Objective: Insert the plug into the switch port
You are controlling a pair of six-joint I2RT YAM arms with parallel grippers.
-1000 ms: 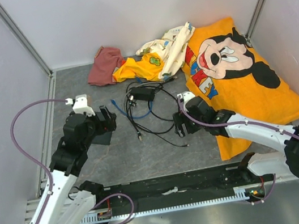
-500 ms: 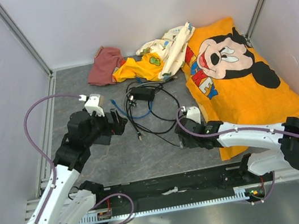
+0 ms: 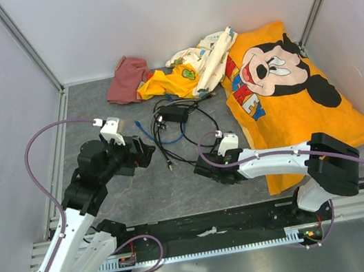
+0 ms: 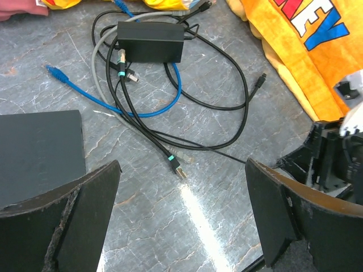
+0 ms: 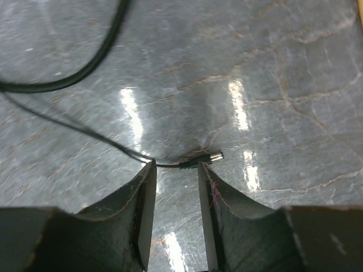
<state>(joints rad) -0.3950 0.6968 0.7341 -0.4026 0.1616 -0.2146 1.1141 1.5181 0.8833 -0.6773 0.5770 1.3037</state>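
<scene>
**A:** How does the left gripper (image 4: pixel 182 187) stand?

**B:** Spread wide, with nothing between its fingers, over the grey marbled tabletop (image 4: pixel 227 187).

**A:** And the small bright-blue plug (image 4: pixel 53 70)?

**B:** It lies free on the tabletop, ahead of that gripper and off to its left. It is just beyond the far edge of a flat dark-grey panel (image 4: pixel 39 147) beside the left finger. Its thin bright-blue cable (image 4: pixel 85 95) loops away past the small black box-shaped switch (image 4: pixel 150 41). The switch lies ahead, farther out than the plug, among a tangle of thin black cables (image 4: pixel 122 85). Plug and switch are apart.

**A:** The right gripper (image 5: pixel 176 170)?

**B:** Low over the tabletop, with its fingers near each other and a narrow gap between them. Nothing is pinched. Just beyond the fingertips lies the small barrel-shaped end (image 5: pixel 207 157) of a thin black wire, crossing the gap.

**A:** Anything else close by?

**B:** An orange cloth with a cartoon mouse print (image 3: pixel 286 90), ahead and to the right of the left gripper.
</scene>
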